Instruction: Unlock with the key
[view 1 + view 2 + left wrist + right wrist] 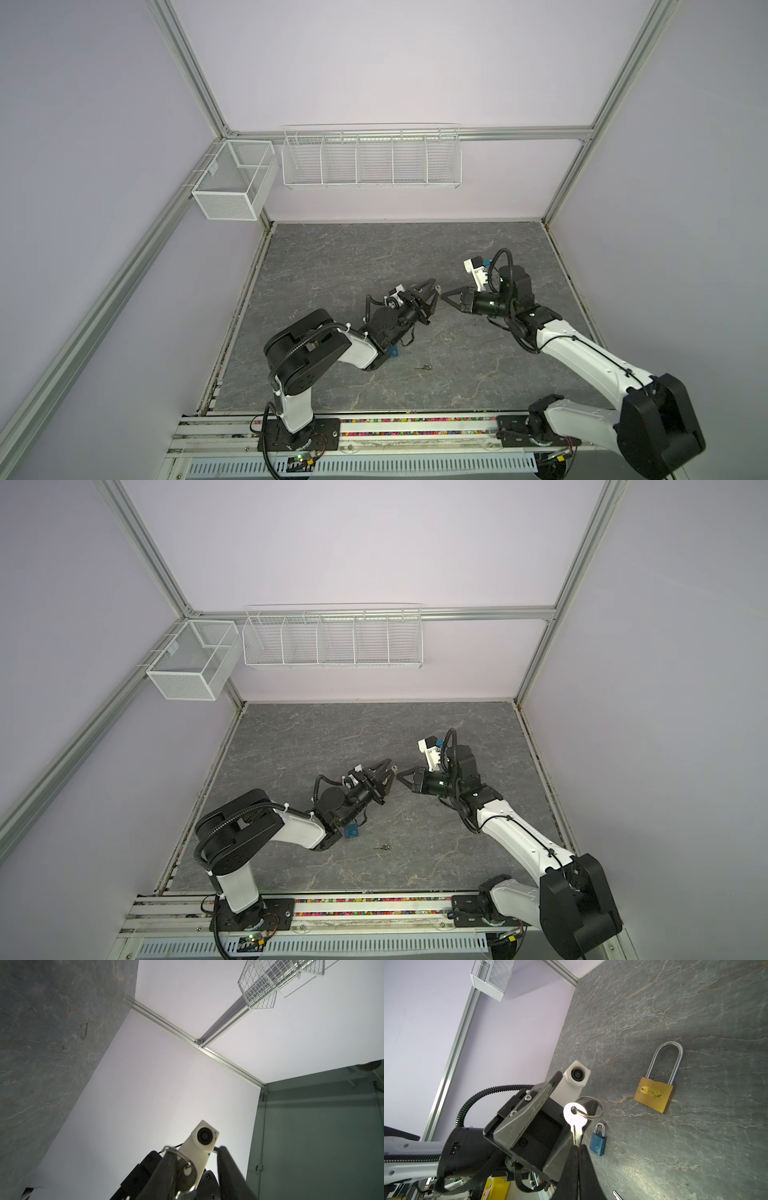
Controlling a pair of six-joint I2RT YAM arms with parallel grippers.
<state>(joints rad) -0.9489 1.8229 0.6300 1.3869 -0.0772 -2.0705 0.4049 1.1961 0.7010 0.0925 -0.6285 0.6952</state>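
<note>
We look down on the grey stone-patterned table (374,257), where the two arms meet tip to tip close to its centre. The left gripper (432,293) reaches in from 8 o'clock. Its wrist view shows its jaws standing apart, with the key lying against one finger only. The right gripper (578,1147) comes in from 3 o'clock, its jaws pressed together on the blade of the key (574,1120), so the round head points toward the left gripper.

The long-shackled brass padlock (653,1095) lies flat on the table in the right wrist view; we cannot find it in the top views. The smaller blue padlock (598,1144) lies at 7 o'clock from the meeting point, beside the left arm. Both shackles look seated.

A split ring (600,1109) hangs through the key's head near a left fingertip, and we cannot tell whether it is hooked there. A second key (424,367) lies loose at 6 o'clock.

We judge this to be the passing of the key between grippers, with no lock yet approached. Next, the ring must clear the left finger. The blade is the pinched end, so we expect a regrip by the head. We cannot tell which padlock the key fits.
</note>
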